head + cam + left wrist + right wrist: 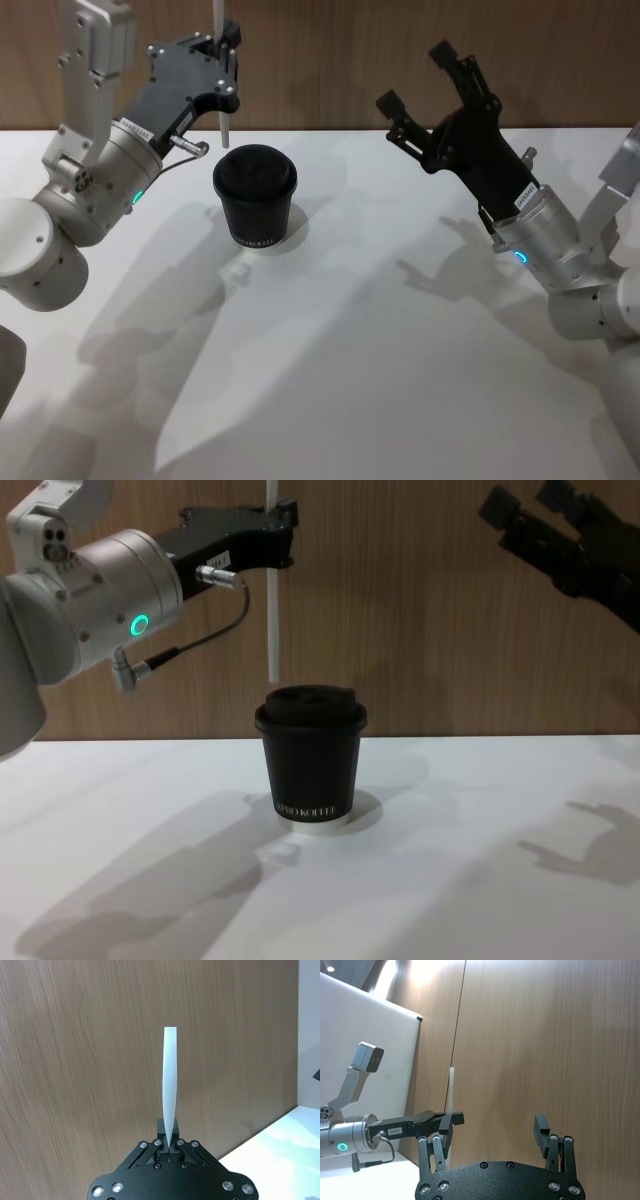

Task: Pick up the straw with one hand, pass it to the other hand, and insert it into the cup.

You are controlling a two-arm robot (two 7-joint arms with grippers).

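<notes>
The left end effector (pixel 222 58) is pinching the straw (pixel 272 610) upright, its lower tip hanging just above the lid of the cup (pixel 310 760), apparently lining up for the insertion. The cup is standing on the tabletop (pixel 400 380). The right end effector (pixel 425 75) is hovering well apart, jaws spread, gripping nothing.

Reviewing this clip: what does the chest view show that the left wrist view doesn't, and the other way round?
Chest view alone: the cup on the white table, the straw's lower end hanging just above its lid, and the open right gripper raised off to the right. Left wrist view alone: the straw's flat-cut upper end against the wood wall, and how the fingertips pinch it. Both share the upright straw clamped in the left gripper.
</notes>
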